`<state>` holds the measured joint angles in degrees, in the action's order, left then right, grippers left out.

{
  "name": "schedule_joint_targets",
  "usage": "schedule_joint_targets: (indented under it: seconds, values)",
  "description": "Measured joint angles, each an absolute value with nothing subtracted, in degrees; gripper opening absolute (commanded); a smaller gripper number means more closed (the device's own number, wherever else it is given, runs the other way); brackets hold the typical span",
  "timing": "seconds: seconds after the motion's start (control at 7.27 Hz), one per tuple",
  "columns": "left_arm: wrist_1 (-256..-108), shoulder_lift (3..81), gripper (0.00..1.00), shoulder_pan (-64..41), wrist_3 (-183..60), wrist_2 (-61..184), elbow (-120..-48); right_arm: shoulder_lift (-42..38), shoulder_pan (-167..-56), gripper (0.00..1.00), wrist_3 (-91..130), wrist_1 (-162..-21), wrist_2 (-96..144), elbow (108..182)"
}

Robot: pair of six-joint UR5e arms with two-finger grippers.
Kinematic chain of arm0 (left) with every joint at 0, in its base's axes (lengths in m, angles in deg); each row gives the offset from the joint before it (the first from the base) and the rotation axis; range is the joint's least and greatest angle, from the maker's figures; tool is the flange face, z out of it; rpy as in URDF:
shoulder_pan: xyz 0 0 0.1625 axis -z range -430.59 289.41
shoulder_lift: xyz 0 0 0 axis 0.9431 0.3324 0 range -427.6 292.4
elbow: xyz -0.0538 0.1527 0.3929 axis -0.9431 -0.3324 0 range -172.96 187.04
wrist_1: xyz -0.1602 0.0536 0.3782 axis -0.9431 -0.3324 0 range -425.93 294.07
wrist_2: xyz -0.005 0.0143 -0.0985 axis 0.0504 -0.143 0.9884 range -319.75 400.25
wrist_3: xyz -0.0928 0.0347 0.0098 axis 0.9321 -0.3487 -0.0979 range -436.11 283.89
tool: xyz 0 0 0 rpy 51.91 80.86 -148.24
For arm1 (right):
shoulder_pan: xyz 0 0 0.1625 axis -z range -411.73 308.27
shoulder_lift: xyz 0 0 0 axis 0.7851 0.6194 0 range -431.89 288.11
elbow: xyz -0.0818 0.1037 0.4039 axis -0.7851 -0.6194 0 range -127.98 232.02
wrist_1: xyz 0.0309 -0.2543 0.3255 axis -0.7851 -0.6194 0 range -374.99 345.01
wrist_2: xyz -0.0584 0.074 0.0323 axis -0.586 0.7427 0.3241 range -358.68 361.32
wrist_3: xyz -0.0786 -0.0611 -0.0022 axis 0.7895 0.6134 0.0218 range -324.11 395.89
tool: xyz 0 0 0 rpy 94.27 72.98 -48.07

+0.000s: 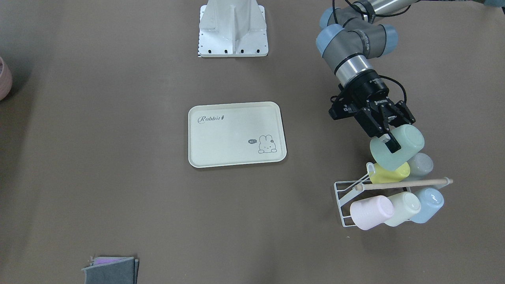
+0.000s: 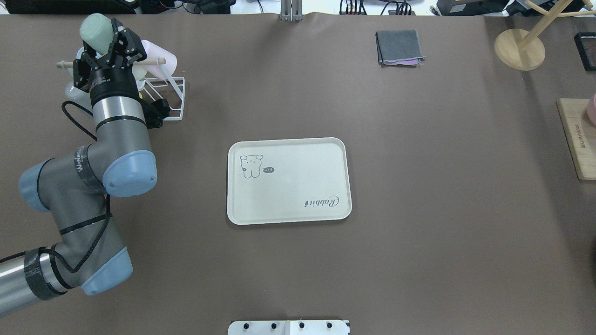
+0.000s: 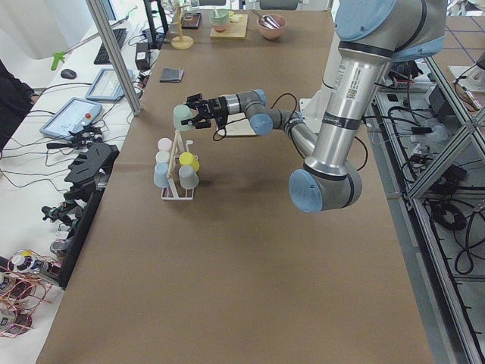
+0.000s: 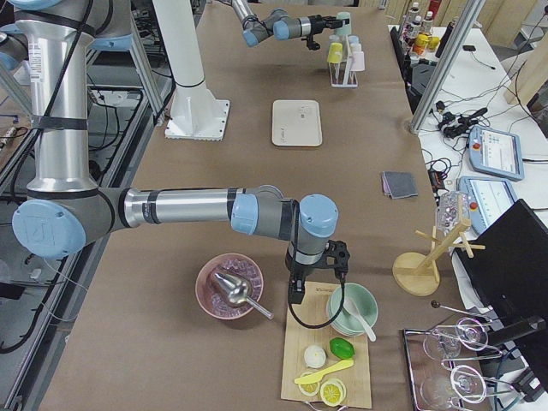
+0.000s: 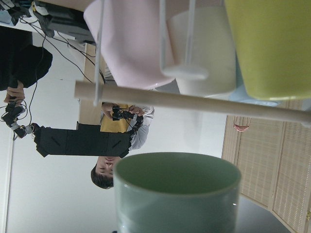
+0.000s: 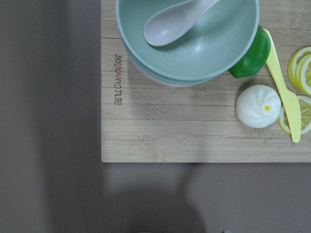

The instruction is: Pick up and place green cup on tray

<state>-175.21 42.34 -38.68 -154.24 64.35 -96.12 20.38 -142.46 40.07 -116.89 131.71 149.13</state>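
Observation:
My left gripper (image 1: 390, 144) is shut on the mint green cup (image 1: 402, 146), which it holds tilted on its side just above the white wire cup rack (image 1: 343, 201). The cup also shows in the overhead view (image 2: 95, 28) and fills the bottom of the left wrist view (image 5: 177, 194), with its open rim facing the rack's wooden rod (image 5: 194, 102). The cream Rabbit tray (image 1: 229, 138) lies empty at the table's middle, well apart from the cup. My right gripper (image 4: 297, 291) hovers over a wooden board at the far end; it is open.
The rack holds yellow (image 1: 388, 173), pink (image 1: 371, 213), cream (image 1: 402, 207), blue (image 1: 428, 205) and grey (image 1: 420, 165) cups. A folded grey cloth (image 2: 399, 47) lies at the far side. A wooden stand (image 2: 519, 49) and a board with bowls (image 6: 194, 121) are at the right end.

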Motion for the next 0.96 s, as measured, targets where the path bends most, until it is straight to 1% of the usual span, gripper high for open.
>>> schedule_joint_targets:
  seconds: [0.28,0.41,0.69,0.96]
  values:
    - [-190.3,43.0,0.29,-38.3,-153.73,75.78,-95.16,20.4,-142.5,1.0,39.92,-116.93,131.37,149.15]
    - [-196.74,43.64,0.27,-38.24,-151.27,82.12,-94.5,20.4,-142.51,1.0,39.85,-116.89,131.18,149.13]
    - [-203.85,45.31,0.27,-37.99,-136.64,94.52,-92.56,20.42,-142.6,1.0,39.67,-116.92,131.06,149.06]
    - [-209.65,48.82,0.27,-37.96,-117.78,103.38,-87.48,20.47,-142.83,1.0,39.52,-116.94,130.71,149.05]
